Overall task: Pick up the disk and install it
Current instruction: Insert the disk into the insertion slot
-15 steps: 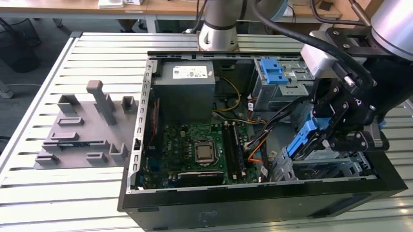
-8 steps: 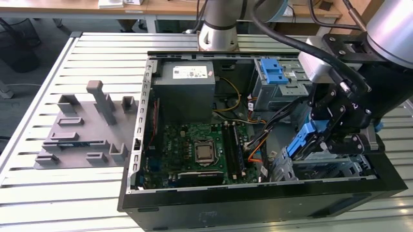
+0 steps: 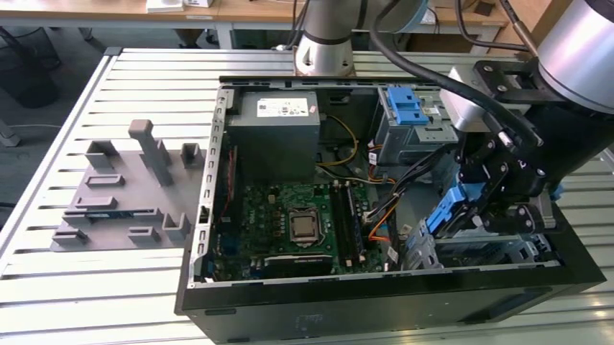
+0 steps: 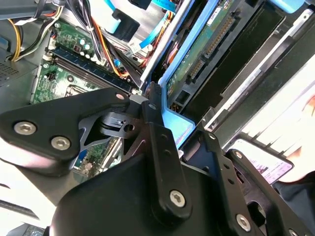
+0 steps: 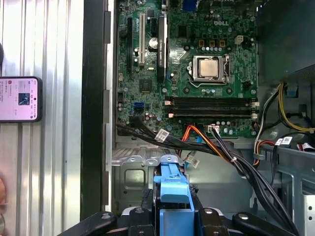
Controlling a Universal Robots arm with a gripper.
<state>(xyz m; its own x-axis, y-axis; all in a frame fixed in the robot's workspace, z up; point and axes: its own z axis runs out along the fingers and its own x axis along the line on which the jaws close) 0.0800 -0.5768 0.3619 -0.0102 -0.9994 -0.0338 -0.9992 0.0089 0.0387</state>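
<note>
Blue plastic rails mark the disk [image 3: 449, 215], and we find it off the worktop [image 3: 57, 287], carried inside the open computer case [image 3: 384, 305]. The fingers [image 4: 151, 105] are closed on the disk. In the second wrist view one black finger presses against a blue rail at the drive's end, and in the first wrist view the blue end sits tight between the two finger linkages, so we judge the grip firm.

The relation that matters is between the held disk and the metal drive cage [image 3: 499, 253] in the case corner at the exterior view's right. In the exterior view the disk stands on edge and tilted, with its long axis running down from the fingers toward the cage. Its lower end is just above the cage's rim, near it but, as far as we can tell, not seated. Its green circuit-board face shows in the second wrist view.

Motherboard [image 3: 287, 215] and loose cables [image 5: 221, 147] lie just beside the cage. The grey power supply [image 3: 278, 133] and the blue-latched bay [image 3: 408, 108] sit well apart from it, toward the far wall. We judge the installing begun but unfinished.
</note>
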